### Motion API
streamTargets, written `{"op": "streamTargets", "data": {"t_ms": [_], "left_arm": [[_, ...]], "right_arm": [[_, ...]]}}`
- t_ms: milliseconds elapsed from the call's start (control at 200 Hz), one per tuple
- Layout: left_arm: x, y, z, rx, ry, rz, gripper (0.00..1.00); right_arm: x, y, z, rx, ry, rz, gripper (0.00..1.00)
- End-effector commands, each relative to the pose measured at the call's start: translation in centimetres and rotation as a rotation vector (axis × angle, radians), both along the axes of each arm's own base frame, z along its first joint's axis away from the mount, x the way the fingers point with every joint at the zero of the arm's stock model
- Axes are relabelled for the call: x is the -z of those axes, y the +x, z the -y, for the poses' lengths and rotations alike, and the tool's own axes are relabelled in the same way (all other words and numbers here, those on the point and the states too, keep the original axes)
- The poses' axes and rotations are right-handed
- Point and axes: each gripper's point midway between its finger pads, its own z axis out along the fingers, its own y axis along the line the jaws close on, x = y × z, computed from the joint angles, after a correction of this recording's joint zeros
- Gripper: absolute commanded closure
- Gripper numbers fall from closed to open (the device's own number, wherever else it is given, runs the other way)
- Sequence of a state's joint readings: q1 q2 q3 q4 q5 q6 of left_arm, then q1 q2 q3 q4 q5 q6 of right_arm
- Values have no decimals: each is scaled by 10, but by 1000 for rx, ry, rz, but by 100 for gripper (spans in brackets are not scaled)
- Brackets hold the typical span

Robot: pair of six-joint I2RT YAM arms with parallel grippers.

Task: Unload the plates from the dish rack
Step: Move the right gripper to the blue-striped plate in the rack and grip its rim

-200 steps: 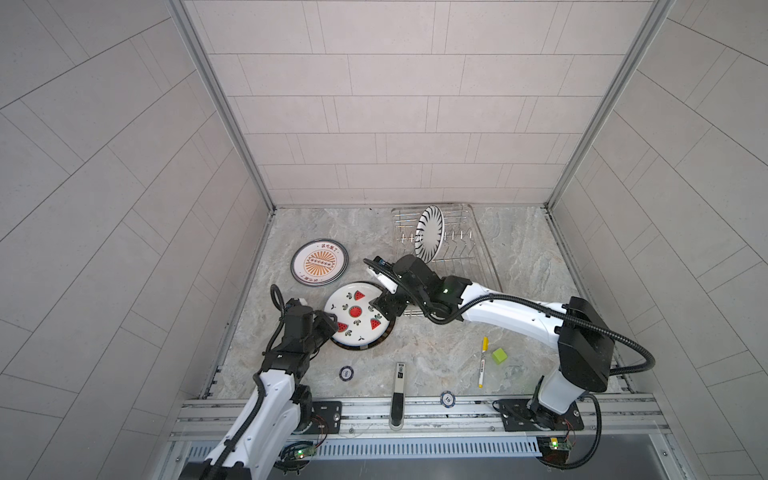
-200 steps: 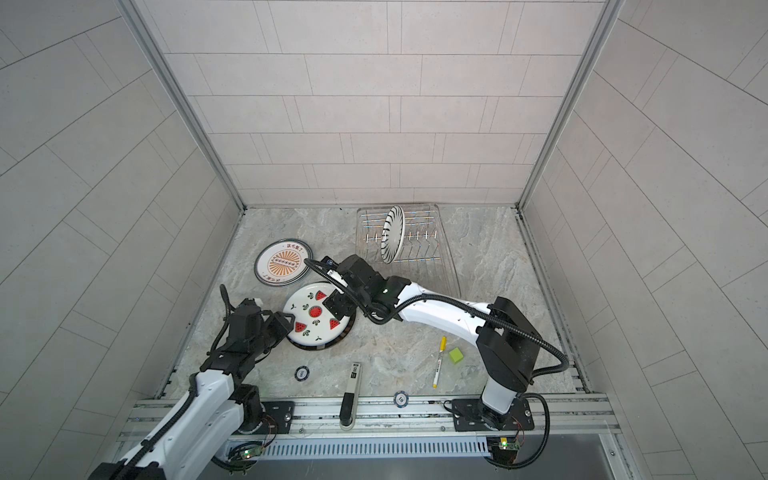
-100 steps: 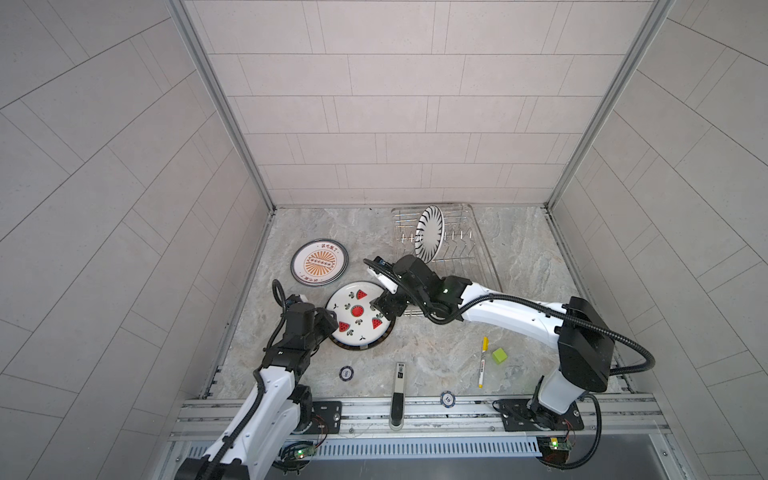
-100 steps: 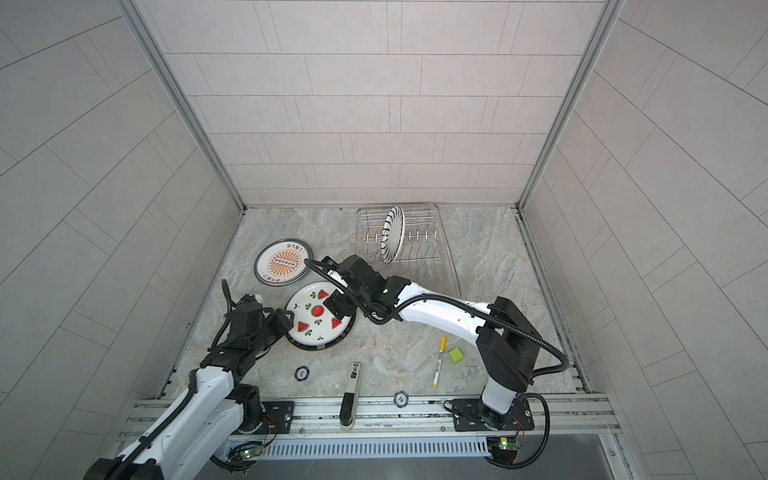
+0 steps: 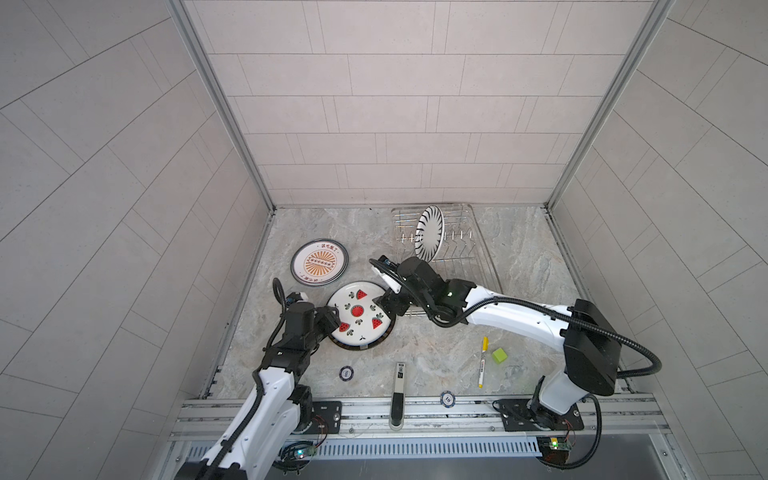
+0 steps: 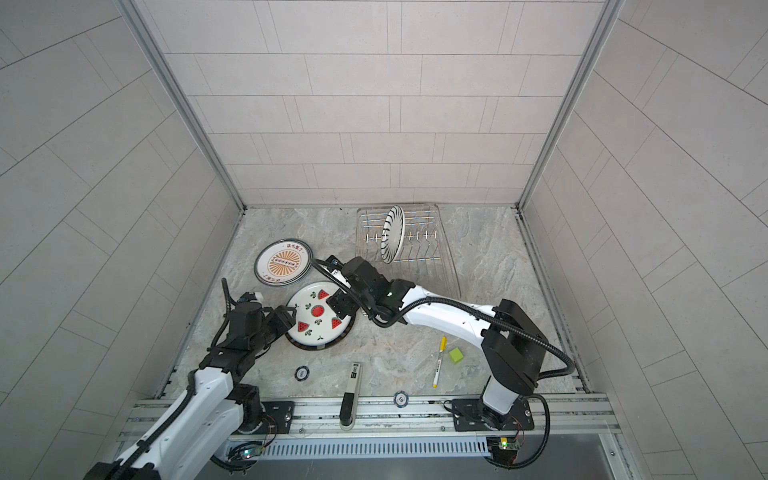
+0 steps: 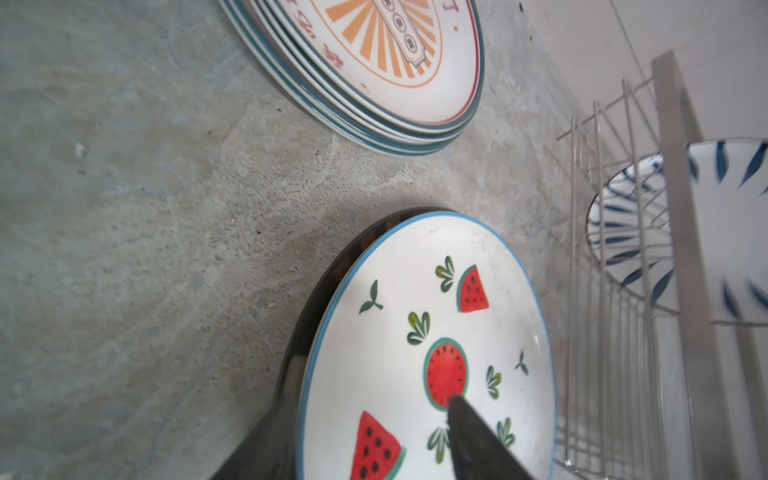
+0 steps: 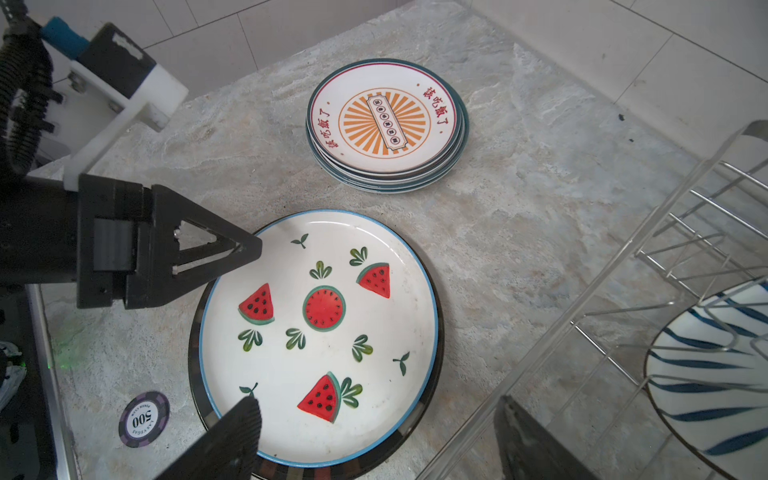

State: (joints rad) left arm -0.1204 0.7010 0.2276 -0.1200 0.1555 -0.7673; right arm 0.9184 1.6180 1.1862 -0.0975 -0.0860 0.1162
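Observation:
A white watermelon-pattern plate lies flat on a larger dark-rimmed plate. My left gripper is open astride its left rim, one finger above the plate and the other beside the rim. My right gripper hangs open over the plate's right edge, holding nothing. A stack of orange sunburst plates lies behind. One navy-petal plate stands upright in the dish rack.
Two poker chips lie near the front rail, one also in the right wrist view. A black-and-white bar lies between them. A yellow pen and a green cube lie front right. Tiled walls enclose three sides.
My left gripper's jaws have spread wider at the watermelon plate's rim, and the plate now lies flat. The right arm has stayed almost still.

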Motion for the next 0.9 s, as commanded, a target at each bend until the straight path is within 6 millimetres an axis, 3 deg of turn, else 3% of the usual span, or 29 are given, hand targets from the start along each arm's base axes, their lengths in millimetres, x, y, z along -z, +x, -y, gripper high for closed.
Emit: {"op": "streamTargets", "data": {"t_ms": [0, 70, 255, 385, 400, 490, 716, 896], "left_arm": [[-31, 10, -2, 1, 22, 96, 13], [-44, 12, -1, -3, 8, 142, 0], [-75, 24, 19, 68, -57, 265, 0], [-92, 34, 47, 170, -108, 343, 0], [-105, 38, 51, 182, -115, 375, 0], [-120, 44, 71, 249, -129, 429, 0], [-129, 61, 118, 370, -128, 460, 0], [-135, 75, 142, 414, -178, 501, 0]], "right_arm": [[-47, 16, 17, 105, 159, 78, 9], [-57, 23, 31, 166, 217, 95, 8], [-69, 43, 71, 331, 272, 124, 0], [-68, 67, 103, 447, 301, 103, 1], [-68, 69, 107, 461, 305, 99, 0], [-68, 86, 133, 544, 332, 93, 0], [-64, 119, 196, 756, 344, 70, 0], [-59, 146, 222, 851, 275, 57, 2]]}}
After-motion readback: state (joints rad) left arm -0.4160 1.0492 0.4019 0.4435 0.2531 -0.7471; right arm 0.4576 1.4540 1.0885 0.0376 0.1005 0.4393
